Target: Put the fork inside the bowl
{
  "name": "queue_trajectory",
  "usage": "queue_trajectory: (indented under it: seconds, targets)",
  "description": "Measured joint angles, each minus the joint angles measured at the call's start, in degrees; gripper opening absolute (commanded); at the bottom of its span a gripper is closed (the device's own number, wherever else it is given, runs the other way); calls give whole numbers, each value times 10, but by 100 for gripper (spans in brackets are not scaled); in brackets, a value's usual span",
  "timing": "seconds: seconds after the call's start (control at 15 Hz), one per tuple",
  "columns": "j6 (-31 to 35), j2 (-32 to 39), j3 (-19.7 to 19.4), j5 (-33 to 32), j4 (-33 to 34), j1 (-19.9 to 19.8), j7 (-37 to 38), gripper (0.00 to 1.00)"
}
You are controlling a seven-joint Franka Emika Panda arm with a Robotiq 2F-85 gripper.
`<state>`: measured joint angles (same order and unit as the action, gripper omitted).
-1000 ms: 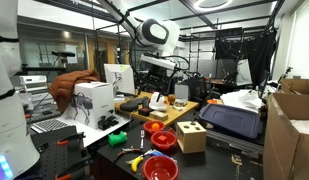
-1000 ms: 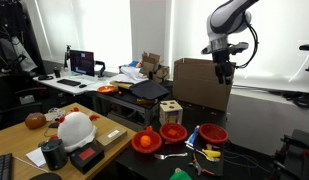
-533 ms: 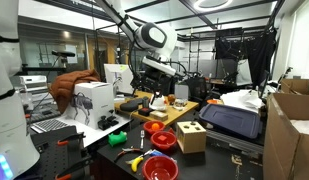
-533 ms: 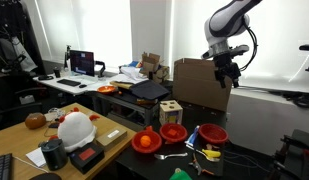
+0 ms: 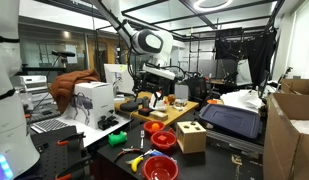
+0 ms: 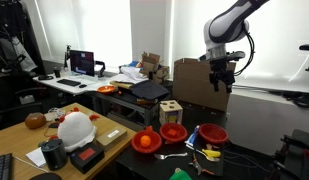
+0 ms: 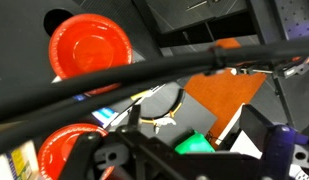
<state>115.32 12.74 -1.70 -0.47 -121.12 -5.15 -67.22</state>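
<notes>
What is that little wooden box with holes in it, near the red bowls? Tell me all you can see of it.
The wooden box is a pale cube with a yellow and purple side and dark shaped holes cut into the top face, as in a shape-sorting toy. It stands upright and level on the black table, just behind a red bowl; whether they touch cannot be told. Nothing holds it or rests on top of it.

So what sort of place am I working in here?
Most likely a robotics lab or workshop. There's a cluttered wooden workbench with a lit monitor behind it, and cardboard boxes stacked beside the work table.
</notes>
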Motion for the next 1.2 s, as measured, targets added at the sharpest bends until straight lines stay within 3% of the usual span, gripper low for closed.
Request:
queue_trajectory:
  seconds: [0.4,1.2]
  targets:
    - [185,13,14,21,-74,1,12,100]
    - [319,33,37,21,-158,0,24,100]
